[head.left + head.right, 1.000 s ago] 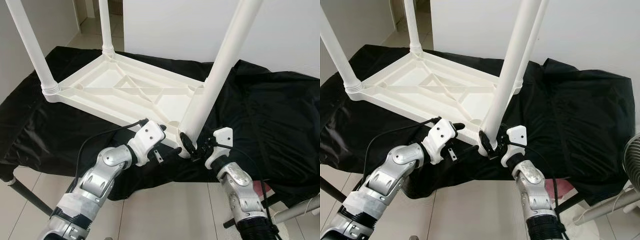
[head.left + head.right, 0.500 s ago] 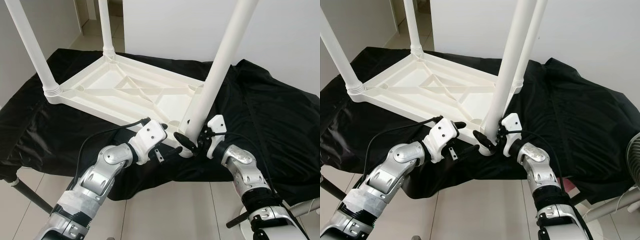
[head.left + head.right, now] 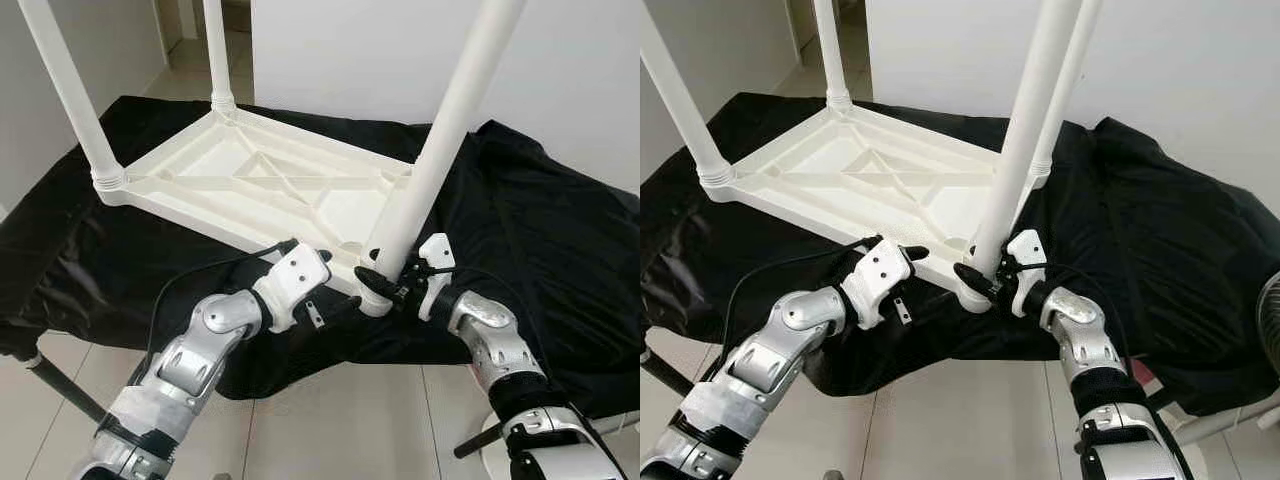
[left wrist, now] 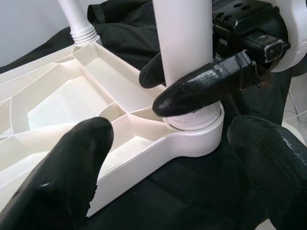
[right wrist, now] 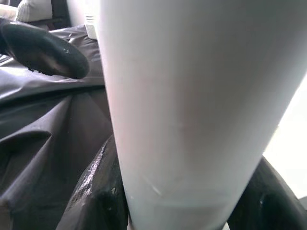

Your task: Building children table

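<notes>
Upturned table top lies on the black cloth. My right gripper clamps the near-right leg at its base, its long axis rising upright. Left gripper waits spread wide, just left of that socket.

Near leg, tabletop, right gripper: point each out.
Near leg (image 3: 440,150), left eye view, mid shaft.
Tabletop (image 3: 240,185), left eye view, ribbed underside.
Right gripper (image 3: 378,284), left eye view, between fingertips at the leg's base.
</notes>
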